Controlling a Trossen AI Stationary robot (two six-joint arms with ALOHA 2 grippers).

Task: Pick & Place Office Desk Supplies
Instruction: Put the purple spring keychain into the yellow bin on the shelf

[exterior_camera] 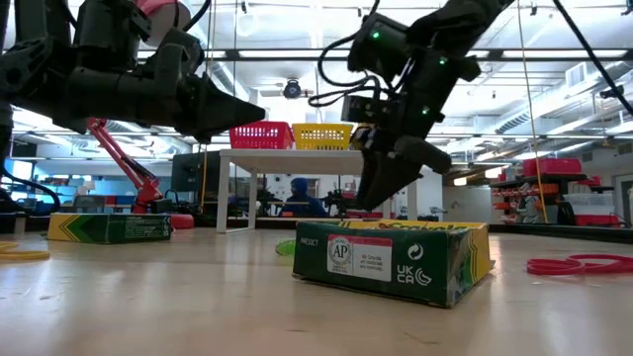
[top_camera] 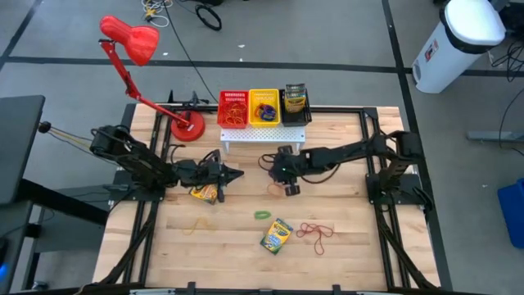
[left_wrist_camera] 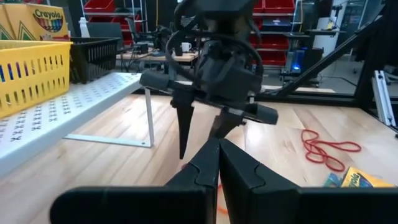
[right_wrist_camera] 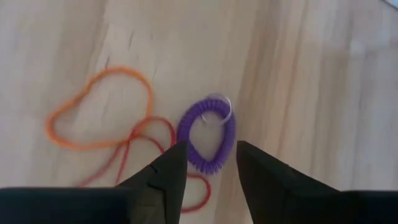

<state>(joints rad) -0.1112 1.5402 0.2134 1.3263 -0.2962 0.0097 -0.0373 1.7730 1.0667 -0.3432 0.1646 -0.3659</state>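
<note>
My right gripper hangs open, slanting down over the table's middle. Just below its fingertips lies a purple coil ring, flat on the wood and untouched. An orange rubber band and a red one lie beside the ring. My left gripper is shut and points level toward the right gripper, holding nothing. A crayon box lies flat beneath the left arm. A second crayon box lies flat nearer the front edge.
A white perforated rack at the far edge carries a red basket, a yellow basket and a black one. A red desk lamp stands at far left. A green band, red bands and a yellow band lie loose.
</note>
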